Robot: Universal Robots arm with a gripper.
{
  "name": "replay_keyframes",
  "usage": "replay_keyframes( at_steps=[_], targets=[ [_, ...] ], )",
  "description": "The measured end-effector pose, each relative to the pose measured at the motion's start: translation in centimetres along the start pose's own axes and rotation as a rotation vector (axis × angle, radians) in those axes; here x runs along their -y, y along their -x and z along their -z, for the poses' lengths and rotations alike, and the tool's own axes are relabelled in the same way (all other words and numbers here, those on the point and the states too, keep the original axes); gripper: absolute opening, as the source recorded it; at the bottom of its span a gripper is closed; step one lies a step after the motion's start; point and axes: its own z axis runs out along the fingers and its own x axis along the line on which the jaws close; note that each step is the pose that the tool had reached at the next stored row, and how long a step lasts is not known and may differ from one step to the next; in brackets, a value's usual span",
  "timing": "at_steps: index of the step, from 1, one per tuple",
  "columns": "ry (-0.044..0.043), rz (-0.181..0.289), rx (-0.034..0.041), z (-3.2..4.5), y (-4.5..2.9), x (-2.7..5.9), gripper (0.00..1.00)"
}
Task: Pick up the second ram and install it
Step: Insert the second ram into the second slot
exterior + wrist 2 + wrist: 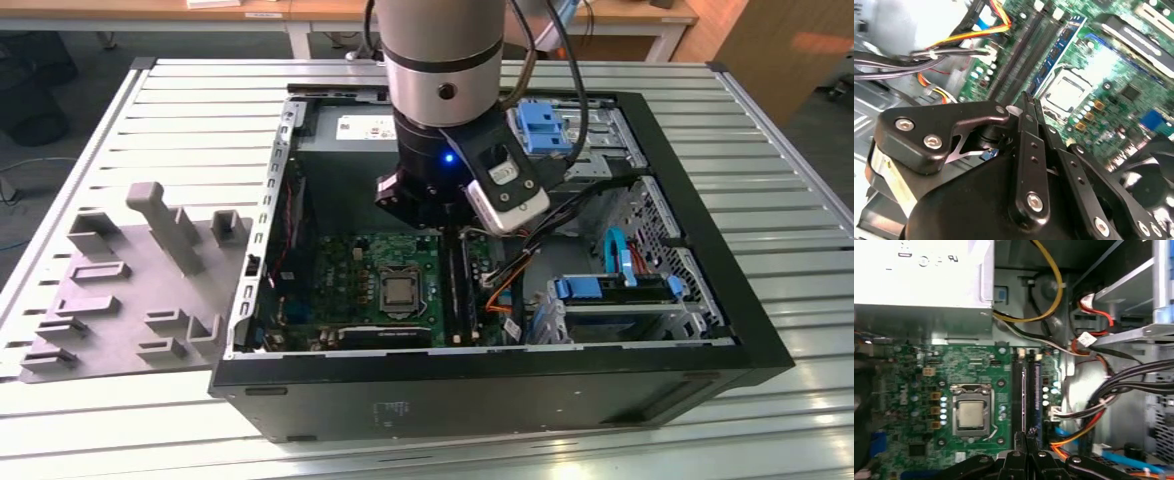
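My gripper [1026, 434] hangs inside the open computer case [694, 370], right over the row of memory slots [1018, 385] beside the processor socket [971, 414]. Both wrist views show its black fingers [1026, 107] close together. A thin ram stick [1024, 390] is edge-up directly under the fingertips, and I cannot tell whether the tips clamp it or only touch it. One slot further from the socket stands another stick with a blue face [1037, 385]. In the exterior view the arm's wrist [447, 170] hides the fingers above the slots [461, 290].
A grey moulded fixture [134, 290] lies on the slatted table at the exterior view's left. Inside the case, the power supply [919, 275] is at the far end, cable bundles [1104, 400] crowd the side next to the slots, and blue-handled drive bays [614, 285] sit beyond them.
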Motion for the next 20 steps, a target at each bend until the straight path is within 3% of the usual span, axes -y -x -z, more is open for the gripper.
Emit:
replay_keyframes(
  at_steps=[1,2,6,10,14,17,20],
  targets=[
    [-0.0009,0.0,-0.0181,-0.02,0.08,0.0,0.12],
    [-0.0015,-0.001,-0.0295,-0.02,0.1,0.0,0.12],
    [-0.0021,-0.001,-0.0298,-0.01,0.1,0.0,0.12],
    [-0.0028,-0.001,-0.0326,-0.17,1.03,-0.05,0.12],
    [-0.0042,0.0,-0.0327,-0.52,1.05,-0.06,0.12],
    [-0.0107,0.0,-0.0325,-0.71,1.04,-0.06,0.12],
    [-0.0324,0.006,-0.0323,-0.79,1.06,-0.08,0.12]
  ],
)
